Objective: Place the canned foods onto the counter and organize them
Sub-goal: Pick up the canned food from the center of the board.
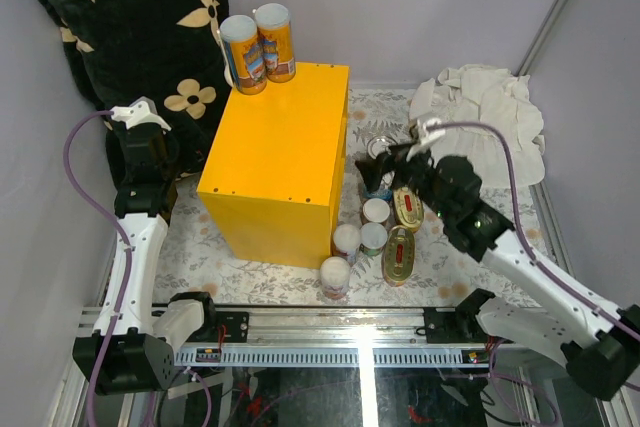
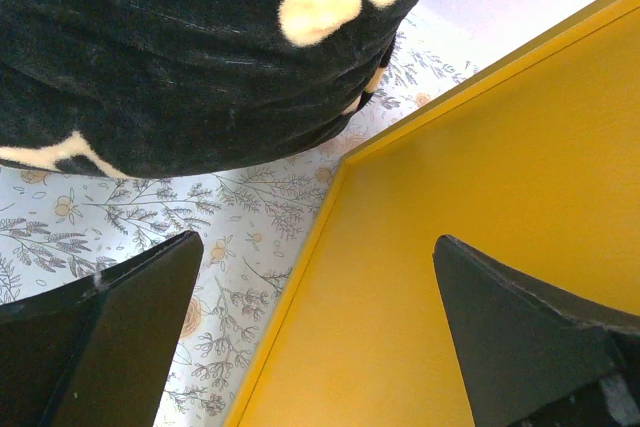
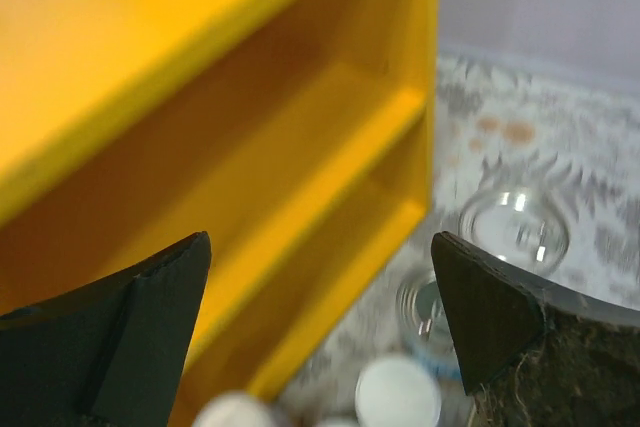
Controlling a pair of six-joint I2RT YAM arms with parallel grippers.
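Nearest, just off the near right corner of the yellow box (image 1: 275,162): one slim white-lidded can (image 1: 335,277), upright. Farther along the box's right side, three more slim cans (image 1: 374,238), upright, plus two oval gold tins (image 1: 398,254) lying flat, long axes near to far. Beyond, beside the box's open shelved side, silver-topped cans (image 1: 377,187), close by the right gripper (image 3: 320,235): fingers spread wide, empty, arm stretched high toward the box. Left of the box, by the black flowered pillow (image 1: 130,17), the left gripper (image 2: 315,239): fingers apart, empty, arm folded upright. On the box's far end, two tall cans (image 1: 245,54), upright, side by side.
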